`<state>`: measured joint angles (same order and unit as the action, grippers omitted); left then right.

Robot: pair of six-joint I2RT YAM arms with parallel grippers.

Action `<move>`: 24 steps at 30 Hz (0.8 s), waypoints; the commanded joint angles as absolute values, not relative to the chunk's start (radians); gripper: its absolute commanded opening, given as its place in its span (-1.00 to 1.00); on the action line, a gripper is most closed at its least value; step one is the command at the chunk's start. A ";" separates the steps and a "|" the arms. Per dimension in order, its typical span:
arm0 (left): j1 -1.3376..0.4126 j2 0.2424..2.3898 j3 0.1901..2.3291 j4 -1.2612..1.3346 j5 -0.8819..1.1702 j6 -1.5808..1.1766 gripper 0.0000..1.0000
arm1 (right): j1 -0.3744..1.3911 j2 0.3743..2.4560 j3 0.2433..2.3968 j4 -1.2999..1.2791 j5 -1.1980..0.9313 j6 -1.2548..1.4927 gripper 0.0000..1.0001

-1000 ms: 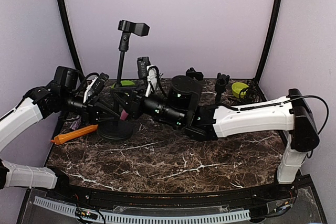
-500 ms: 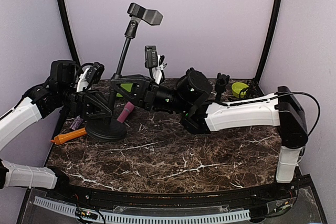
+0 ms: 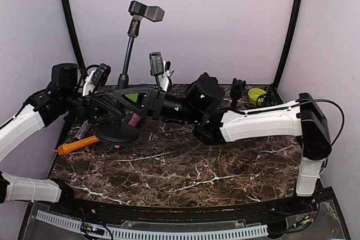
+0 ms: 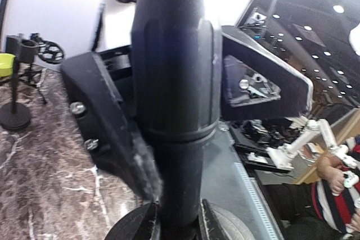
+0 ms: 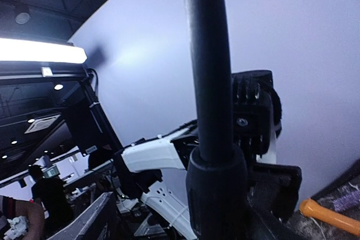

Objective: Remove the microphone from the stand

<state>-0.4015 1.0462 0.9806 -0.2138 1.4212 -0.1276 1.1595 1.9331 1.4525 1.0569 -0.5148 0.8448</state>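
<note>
The black stand [image 3: 127,54] rises at the back left, its top leaning slightly right, with a clip [image 3: 146,10] on top in which I see nothing. My left gripper [image 3: 114,117] [image 4: 179,224] is shut on the pole just above the round base [image 3: 116,133]. My right gripper [image 3: 121,95] [image 5: 183,217] reaches in from the right, open, with its fingers on either side of the pole [image 5: 207,66] and clear of it. A maroon cylinder [image 3: 134,120] lies by the base. I cannot tell whether it is the microphone.
An orange tool [image 3: 79,144] and a purple item [image 3: 83,130] lie at the left edge of the marble table [image 3: 185,172]. A small black holder [image 3: 237,90] and a green bowl [image 3: 257,95] stand at the back right. Purple walls close in the back and both sides.
The stand leaned far right half a second ago and has swung back nearer upright. My right gripper has opened off the pole. The left gripper kept its hold.
</note>
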 commanded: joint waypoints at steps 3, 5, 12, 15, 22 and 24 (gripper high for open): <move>-0.395 1.005 1.018 -0.300 1.205 0.086 -1.00 | 1.194 1.745 1.376 0.561 -0.057 0.605 0.48; -0.395 0.989 0.998 -0.285 1.142 0.104 -1.00 | 1.213 1.733 1.405 0.429 0.086 0.553 0.45; -0.396 0.928 0.907 -0.131 0.949 0.078 -1.00 | 1.250 1.760 1.488 0.345 0.270 0.487 0.25; -0.398 0.926 0.895 -0.119 0.910 0.079 -1.00 | 1.256 1.787 1.525 0.355 0.250 0.467 0.20; -0.400 0.934 0.875 -0.116 0.892 0.101 -1.00 | 1.261 1.839 1.611 0.331 0.230 0.447 0.04; -0.401 0.936 0.872 -0.108 0.892 0.097 -1.00 | 1.261 1.853 1.632 0.321 0.234 0.445 -0.04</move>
